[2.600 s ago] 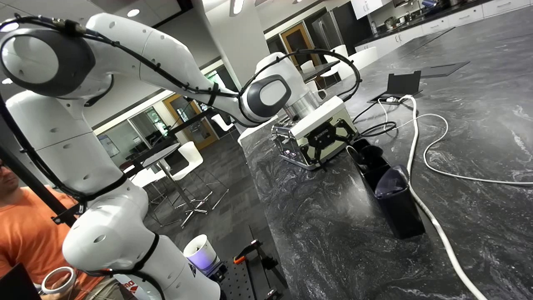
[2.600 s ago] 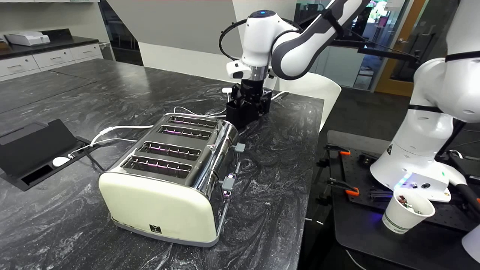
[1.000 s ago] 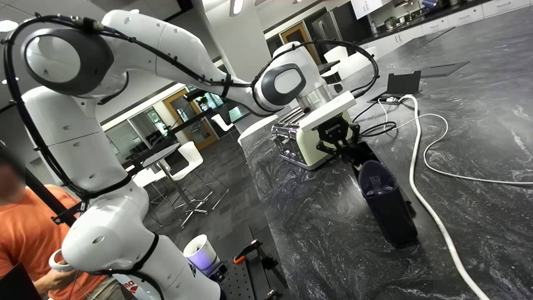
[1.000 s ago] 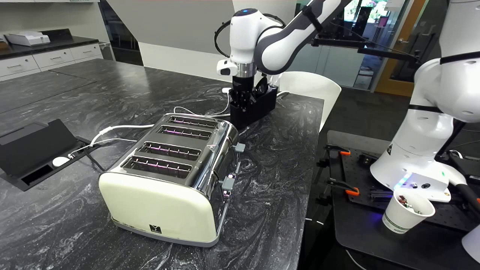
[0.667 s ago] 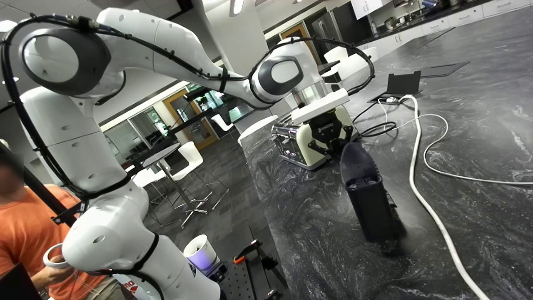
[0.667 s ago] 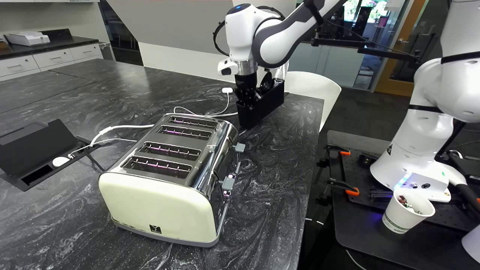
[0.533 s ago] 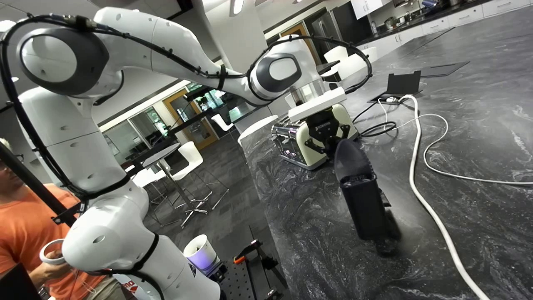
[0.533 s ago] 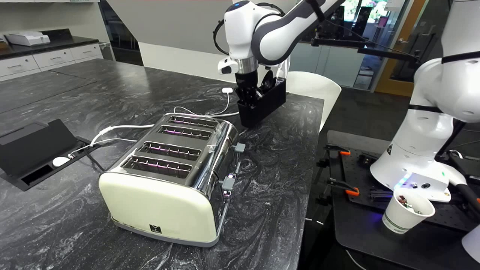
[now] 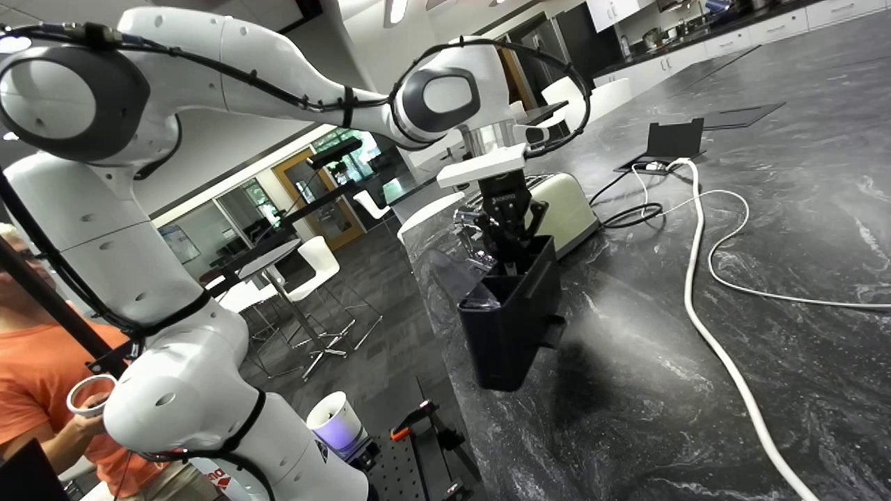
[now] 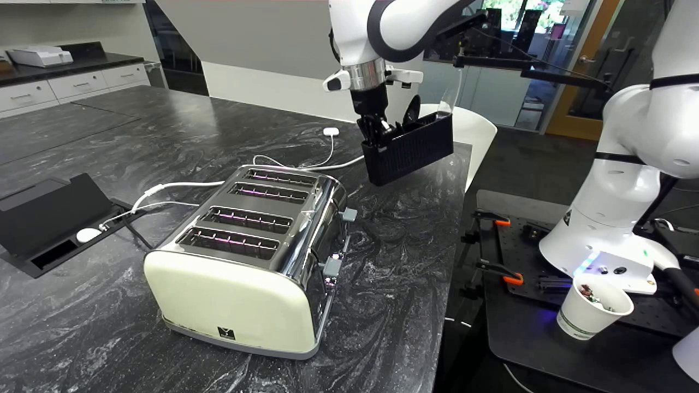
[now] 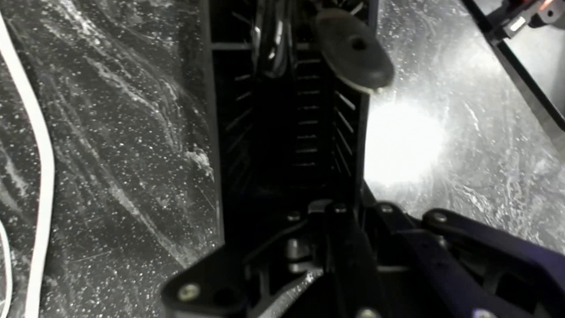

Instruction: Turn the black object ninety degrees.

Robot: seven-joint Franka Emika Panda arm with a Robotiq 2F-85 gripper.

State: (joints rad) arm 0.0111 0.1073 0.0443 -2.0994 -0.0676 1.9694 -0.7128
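In an exterior view, your claw (image 9: 514,264) pinches one wall of the black case (image 9: 511,327), holding it above the bench (image 9: 668,431), its shadow (image 9: 581,390) off to the right; the cream toaster (image 9: 567,209) stands farther off. In an exterior view, the case hangs beyond the toaster's far end; you have it by its left end, and a clear piece (image 10: 452,93) leans outward at its right. In the wrist view, you look down into the open case; a grey oval piece (image 11: 353,64) overhangs its right wall, and the white cable (image 11: 45,163) lies left.
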